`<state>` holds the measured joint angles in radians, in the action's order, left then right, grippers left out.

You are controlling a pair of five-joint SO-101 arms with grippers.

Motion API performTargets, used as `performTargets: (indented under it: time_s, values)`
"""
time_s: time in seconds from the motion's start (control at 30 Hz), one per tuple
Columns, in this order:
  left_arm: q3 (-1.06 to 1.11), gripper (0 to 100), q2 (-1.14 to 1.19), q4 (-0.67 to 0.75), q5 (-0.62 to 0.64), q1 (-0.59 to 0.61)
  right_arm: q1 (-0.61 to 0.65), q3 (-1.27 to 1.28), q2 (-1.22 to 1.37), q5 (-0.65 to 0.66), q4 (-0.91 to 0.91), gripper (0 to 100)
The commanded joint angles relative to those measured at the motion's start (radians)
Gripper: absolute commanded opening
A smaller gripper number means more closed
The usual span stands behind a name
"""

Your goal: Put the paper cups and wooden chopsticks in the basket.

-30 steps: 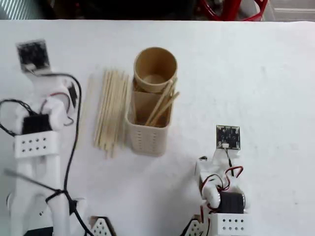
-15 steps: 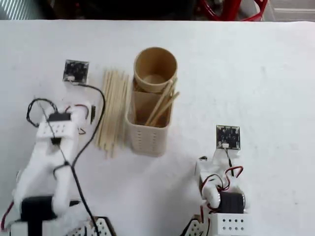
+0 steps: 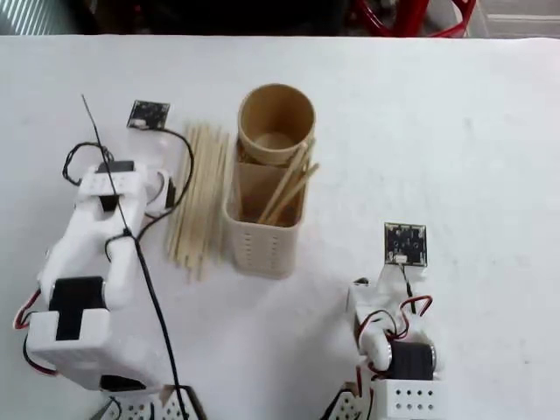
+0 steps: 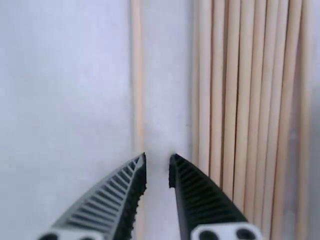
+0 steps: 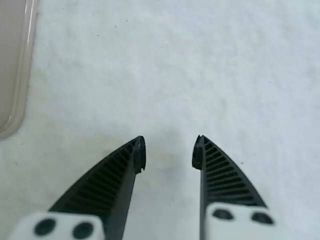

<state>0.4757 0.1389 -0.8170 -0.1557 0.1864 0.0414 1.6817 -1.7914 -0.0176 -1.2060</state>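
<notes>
On the white table, near its middle, stands a pale slotted basket. A paper cup stands upright in the basket's far end, mouth up, with a second rim visible inside it; how many cups are nested I cannot tell. A few wooden chopsticks lean in the basket beside the cup, their tips poking over the rim on the right arm's side. A loose pile of chopsticks lies flat on the table just beside the basket, between it and the left arm.

The left arm leans over the edge of that pile. Its wrist view shows the left claw low over the table, its jaws parted by a narrow gap with nothing between them. One fingertip sits over a single chopstick that lies a little apart from the rest. The other is at the edge of the packed sticks, and bare table shows through the gap.

The right arm sits by the table's near edge, apart from the basket. The right claw hangs open and empty over bare table, with a beige rim, apparently the basket's, off to one side.
</notes>
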Motion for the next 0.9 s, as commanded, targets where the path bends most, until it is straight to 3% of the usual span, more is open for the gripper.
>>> performTargets:
  time_s: [0.0, 0.33, 0.6, 0.87]
  values:
    - [-0.048, 10, -0.007, -0.005, -0.008, 0.008, 0.01, 0.009, -0.007, 0.008, -0.007, 15.9]
    - [-0.054, 10, 0.047, -0.005, -0.008, 0.027, 0.01, 0.009, -0.008, 0.008, -0.007, 15.9]
    - [-0.227, 10, 0.176, -0.153, 0.04, 0.093, 0.01, 0.009, -0.008, 0.008, -0.007, 15.9]
    - [-0.252, 10, 0.142, -0.18, -0.044, 0.035, 0.01, 0.009, -0.008, 0.008, -0.007, 15.9]
